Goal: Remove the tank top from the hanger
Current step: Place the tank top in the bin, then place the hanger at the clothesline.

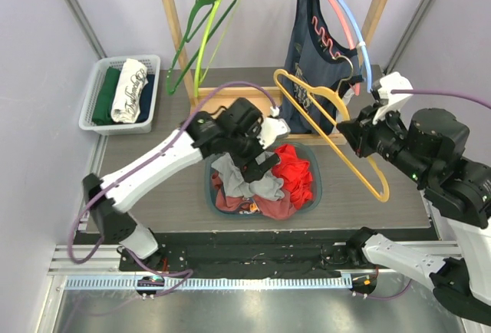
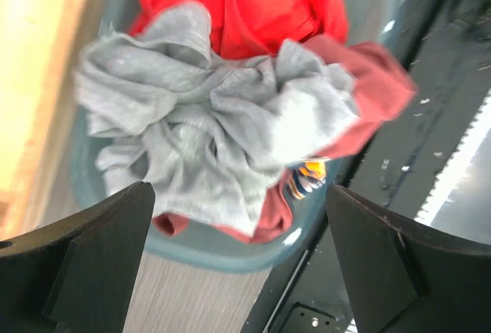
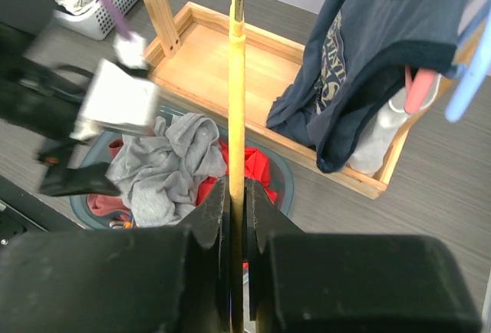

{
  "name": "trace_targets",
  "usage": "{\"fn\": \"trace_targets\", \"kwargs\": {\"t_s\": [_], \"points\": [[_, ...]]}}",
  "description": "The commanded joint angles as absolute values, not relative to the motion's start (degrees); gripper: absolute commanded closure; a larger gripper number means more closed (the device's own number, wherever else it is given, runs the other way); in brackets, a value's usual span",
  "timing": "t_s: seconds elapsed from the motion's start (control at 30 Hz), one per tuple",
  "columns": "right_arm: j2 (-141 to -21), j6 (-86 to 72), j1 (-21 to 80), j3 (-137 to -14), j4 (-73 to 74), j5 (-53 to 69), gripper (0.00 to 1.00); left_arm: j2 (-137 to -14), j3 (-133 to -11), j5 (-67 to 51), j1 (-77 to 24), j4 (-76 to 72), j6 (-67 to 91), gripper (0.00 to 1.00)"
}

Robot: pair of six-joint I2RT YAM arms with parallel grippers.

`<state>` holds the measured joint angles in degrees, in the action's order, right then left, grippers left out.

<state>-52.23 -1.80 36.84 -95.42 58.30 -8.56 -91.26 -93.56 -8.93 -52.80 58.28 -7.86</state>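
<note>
On the table (image 1: 173,126), midway along its near edge, the basket (image 1: 316,187) holds the grey tank top (image 2: 207,133), crumpled directly below my left gripper (image 1: 267,149), fingers wide apart. My right gripper (image 3: 236,218) is clamped on the bare yellow hanger (image 3: 236,103), off toward the right edge.

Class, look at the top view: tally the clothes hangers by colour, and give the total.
Dark green hanger: 1
Lime green hanger: 1
Yellow hanger: 1
Pink hanger: 1
Blue hanger: 1
Total: 5
</note>
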Motion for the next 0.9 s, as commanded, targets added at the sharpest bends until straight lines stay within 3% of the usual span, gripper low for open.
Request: {"fn": "trace_targets", "kwargs": {"t_s": [0.0, 0.47, 0.7, 0.87], "points": [[-55.9, -1.1, 36.7, -99.7, 54.8, -7.6, 0.99, -82.6, -100.4, -11.5, -52.6, 65.4, -6.3, 0.0], [-80.8, 3.4, 36.7, -120.8, 48.4, -17.1, 0.99, -76.8, -126.1, -7.4, -52.6, 77.9, -12.4, 0.0], [-96.4, 4.7, 36.7, -136.5, 46.9, -20.0, 0.99, -71.4, -126.4, -4.0, -51.9, 76.5, -17.8, 0.0], [-100.4, 5.3, 36.7, -142.5, 45.2, -19.9, 0.99, -68.7, -125.3, -3.9, -50.6, 76.8, -20.6, 0.0]]}}
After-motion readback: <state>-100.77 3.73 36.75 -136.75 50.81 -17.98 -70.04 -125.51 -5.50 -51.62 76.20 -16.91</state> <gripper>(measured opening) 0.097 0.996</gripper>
